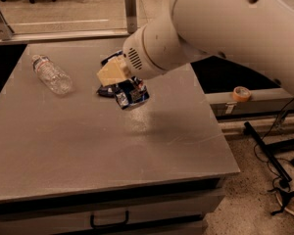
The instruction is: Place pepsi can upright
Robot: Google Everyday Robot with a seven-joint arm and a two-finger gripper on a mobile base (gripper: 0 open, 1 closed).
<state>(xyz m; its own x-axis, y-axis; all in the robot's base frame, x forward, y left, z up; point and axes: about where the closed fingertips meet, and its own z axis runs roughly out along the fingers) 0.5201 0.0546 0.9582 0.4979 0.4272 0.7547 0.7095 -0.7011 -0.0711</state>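
The pepsi can (132, 96), dark blue, hangs tilted just above the grey table (88, 146) near its middle. My gripper (126, 88) comes down from the large white arm at the upper right and is shut on the can. A beige finger pad (112, 73) shows on the can's left side. The can's top part is hidden by the gripper.
A clear plastic water bottle (52, 74) lies on its side at the table's far left. A flat black packet (106, 90) lies just behind the can. A roll of tape (241, 93) sits on a ledge to the right. A drawer handle (109, 221) is at the table's front.
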